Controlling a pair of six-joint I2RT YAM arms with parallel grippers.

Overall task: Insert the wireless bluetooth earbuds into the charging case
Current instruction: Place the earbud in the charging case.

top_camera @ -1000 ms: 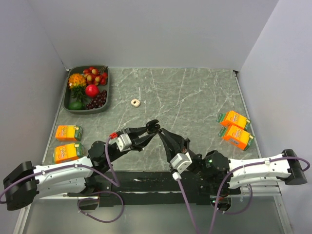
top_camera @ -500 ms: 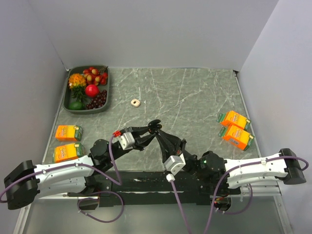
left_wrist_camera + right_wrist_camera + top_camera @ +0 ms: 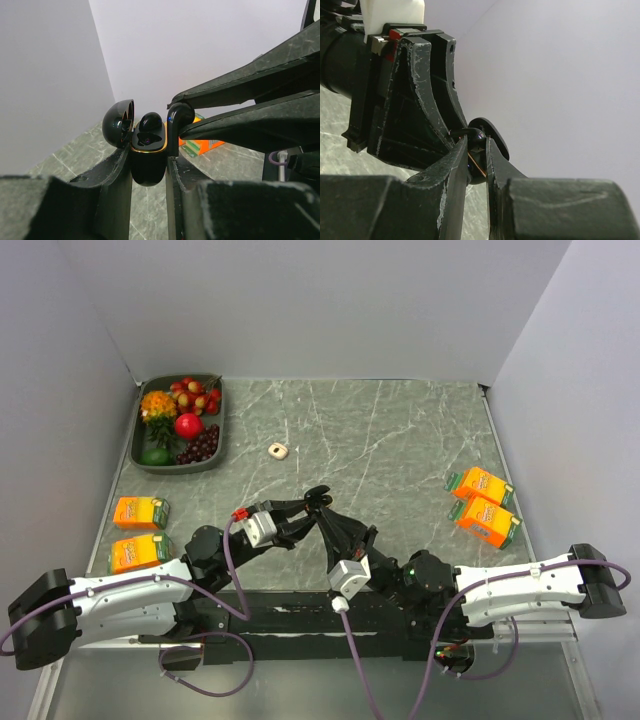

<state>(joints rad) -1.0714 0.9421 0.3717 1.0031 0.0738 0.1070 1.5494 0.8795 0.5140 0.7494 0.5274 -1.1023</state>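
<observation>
Over the green marbled table [image 3: 400, 430], the left gripper [image 3: 148, 167] squeezes the charging case [image 3: 148, 161], its lid [image 3: 118, 122] up. One earbud [image 3: 150, 121] sits inside. The right gripper [image 3: 476, 149] pinches the other earbud [image 3: 178, 115] at the case's edge. Past the case lie a beige ring [image 3: 278, 450] and a fruit tray [image 3: 181, 469], by pale walls [image 3: 320, 310]. From above, fingers [image 3: 298, 506] hide it.

Fruit tray [image 3: 190, 468] far left, beige ring [image 3: 278, 450] nearby, left orange cartons [image 3: 140, 512], right orange cartons [image 3: 482, 485]

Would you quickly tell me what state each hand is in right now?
Left hand: closed on the charging case.
Right hand: closed on one earbud.
</observation>
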